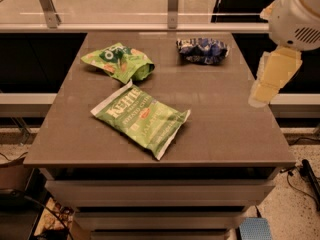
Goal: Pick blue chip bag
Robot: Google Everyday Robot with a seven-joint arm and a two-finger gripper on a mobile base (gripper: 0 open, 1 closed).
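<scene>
We see the gripper hanging over the table's right edge, about midway along it. It is open. The blue chip bag lies near the table's far edge, farther back and inward from the gripper, its long axis parallel to that edge. The table top is flat and brown, and a railing runs behind it.

Table: brown, flat top, three bags lying on it, the two green ones touching.
Blue chip bag: far right, near the back edge, crumpled.
Small green bag: far left, crumpled, orange marks.
Kettle bag: flat, set diagonally, left of centre toward the front.
Gripper: by the table's right edge, well apart from every bag.
</scene>
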